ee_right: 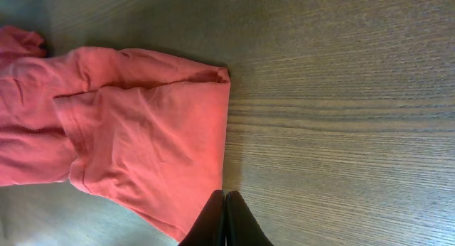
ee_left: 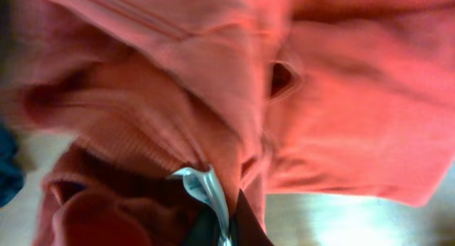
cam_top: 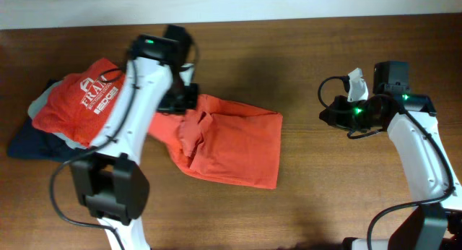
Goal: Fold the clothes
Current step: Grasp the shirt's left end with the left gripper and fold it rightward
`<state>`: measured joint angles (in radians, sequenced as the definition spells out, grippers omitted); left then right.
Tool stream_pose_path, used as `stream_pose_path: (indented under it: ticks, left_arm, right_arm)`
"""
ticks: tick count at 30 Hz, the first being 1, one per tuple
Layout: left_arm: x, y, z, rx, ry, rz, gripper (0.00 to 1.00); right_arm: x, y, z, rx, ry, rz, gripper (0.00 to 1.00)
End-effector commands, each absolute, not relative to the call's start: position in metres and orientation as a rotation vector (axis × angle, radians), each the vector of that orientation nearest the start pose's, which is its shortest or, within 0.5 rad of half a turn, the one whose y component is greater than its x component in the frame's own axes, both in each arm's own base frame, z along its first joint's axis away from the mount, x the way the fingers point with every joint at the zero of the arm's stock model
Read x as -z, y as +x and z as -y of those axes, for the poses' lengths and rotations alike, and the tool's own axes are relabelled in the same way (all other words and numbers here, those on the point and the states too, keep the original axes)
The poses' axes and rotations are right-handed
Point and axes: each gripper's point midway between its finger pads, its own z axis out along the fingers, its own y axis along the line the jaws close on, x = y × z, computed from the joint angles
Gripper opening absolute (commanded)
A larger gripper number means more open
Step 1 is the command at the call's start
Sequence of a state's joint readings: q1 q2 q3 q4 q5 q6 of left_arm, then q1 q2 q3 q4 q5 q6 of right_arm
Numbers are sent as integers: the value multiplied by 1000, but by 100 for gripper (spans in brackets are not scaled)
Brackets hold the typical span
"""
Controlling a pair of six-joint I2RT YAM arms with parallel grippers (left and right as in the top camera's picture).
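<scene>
The orange-red T-shirt (cam_top: 231, 145) lies crumpled and partly folded on the middle of the table, plain side up. My left gripper (cam_top: 186, 100) is at its upper left edge. In the left wrist view the shirt (ee_left: 341, 118) fills the frame, and the fingers (ee_left: 222, 230) are shut on its fabric with the small white neck tag (ee_left: 202, 185) pinched between them. My right gripper (cam_top: 333, 114) is shut and empty, to the right of the shirt and apart from it. In the right wrist view its closed fingertips (ee_right: 226, 202) point toward the shirt's right edge (ee_right: 142, 132).
A pile of folded garments sits at the left: a red shirt with a white "FRAM" logo (cam_top: 79, 102) on top, grey (cam_top: 40, 102) and navy (cam_top: 29, 143) beneath. My left arm reaches over this pile. Bare wooden table (cam_top: 325, 185) lies between the shirt and the right arm.
</scene>
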<state>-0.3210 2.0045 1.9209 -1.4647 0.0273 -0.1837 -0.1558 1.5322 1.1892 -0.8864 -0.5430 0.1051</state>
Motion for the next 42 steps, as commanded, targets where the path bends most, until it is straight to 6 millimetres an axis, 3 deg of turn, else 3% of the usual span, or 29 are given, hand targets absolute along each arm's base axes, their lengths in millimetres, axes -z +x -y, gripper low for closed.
stream_pose_path:
  ticks: [1,7,12,22,28,34,38,40,42]
  left_arm:
    - [-154,351,180,63,396,-3052,1]
    - [-142,324,256,43,589,-2979,1]
    - [-119,298,300,12,707,-2965,0]
    - [-73,274,327,-91,808,-2998,1]
    - [-77,270,341,-61,848,-2961,2]
    - [-101,274,364,11,895,-2871,2]
    - [-96,271,372,20,919,-2853,3]
    - [-90,272,374,11,950,-2845,9]
    - [-83,272,376,4,957,-2850,20]
  right_arm:
    - [-152,347,-34,-722,209,-2665,6]
    - [-152,347,-34,-723,213,-2666,6]
    - [-152,347,-34,-723,213,-2666,5]
    - [-152,346,-34,-724,214,-2669,6]
    - [-152,346,-34,-724,214,-2668,6]
    - [-152,346,-34,-724,214,-2669,7]
    - [-152,346,-34,-724,214,-2669,9]
    - [-152,346,-34,-724,214,-2669,10]
    - [-152,346,-34,-724,215,-2669,9]
